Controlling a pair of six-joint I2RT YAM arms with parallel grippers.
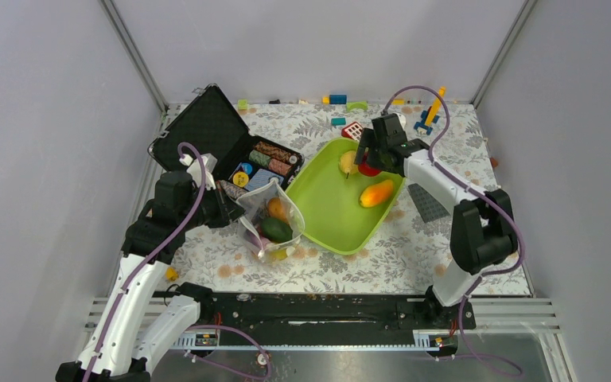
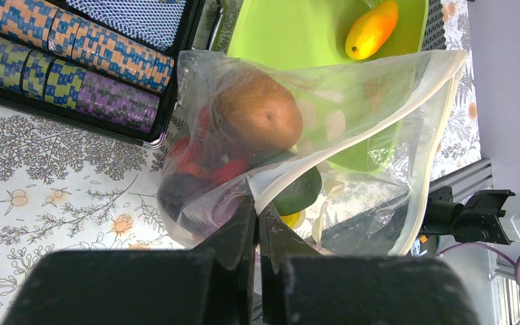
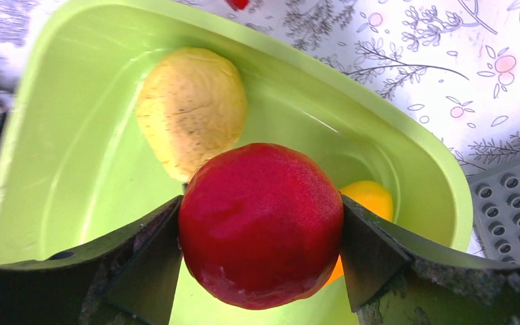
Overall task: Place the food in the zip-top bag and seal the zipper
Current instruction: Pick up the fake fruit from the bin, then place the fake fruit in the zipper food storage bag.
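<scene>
The clear zip-top bag (image 1: pixel 266 219) stands open left of the lime-green tray (image 1: pixel 330 215). It holds a brown potato (image 2: pixel 258 112), a dark avocado (image 2: pixel 299 191), red strawberries (image 2: pixel 193 157) and a dark eggplant (image 2: pixel 179 193). My left gripper (image 2: pixel 257 215) is shut on the bag's whitish mouth edge (image 2: pixel 352 125). My right gripper (image 3: pixel 261 233) is shut on the red apple (image 3: pixel 261 223) above the tray's far end, also seen from the top view (image 1: pixel 368 167). The yellowish pear (image 3: pixel 191 108) and orange mango (image 1: pixel 376 192) lie in the tray. The slider tab is not visible.
An open black case (image 1: pixel 235 151) with striped poker chips (image 2: pixel 74 64) lies left of the bag. Toy blocks (image 1: pixel 338 99) line the back edge. A grey studded plate (image 1: pixel 428 199) lies right of the tray.
</scene>
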